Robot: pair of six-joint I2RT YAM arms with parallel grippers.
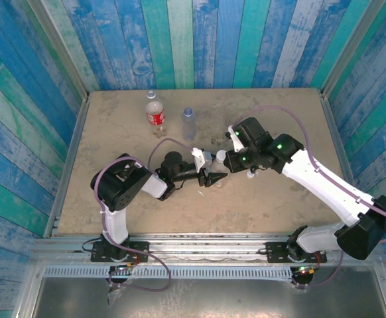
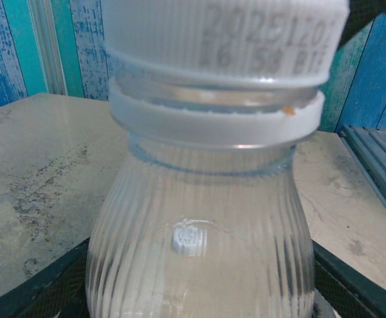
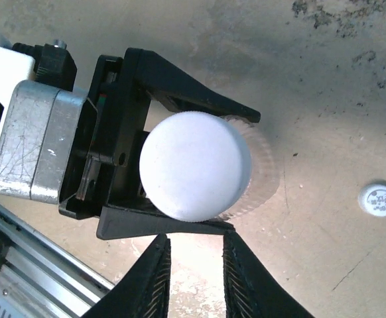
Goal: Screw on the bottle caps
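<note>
Two black tools meet mid-counter (image 1: pixel 113 126): left tool (image 1: pixel 214 179) clamped on ribbed clear plastic bottle (image 2: pixel 199 232) with white ridged screw cap (image 3: pixel 194 174) on top; right tool (image 3: pixel 194 278) just beside the cap, fingers nearly together, holding nothing. Red-labelled bottle (image 1: pixel 154 111) and bluish slim bottle (image 1: pixel 188 122) stand farther back. Loose white cap (image 3: pixel 377 199) lies on counter

Three clear bottles (image 1: pixel 154 109) on the table, two white caps (image 3: pixel 196 173) in view, and two robot arms (image 1: pixel 123 189).

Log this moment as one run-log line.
left claw: shut on ribbed bottle, upright | cap: seated on neck | right claw: beside cap, not gripping | loose cap: on table
</note>
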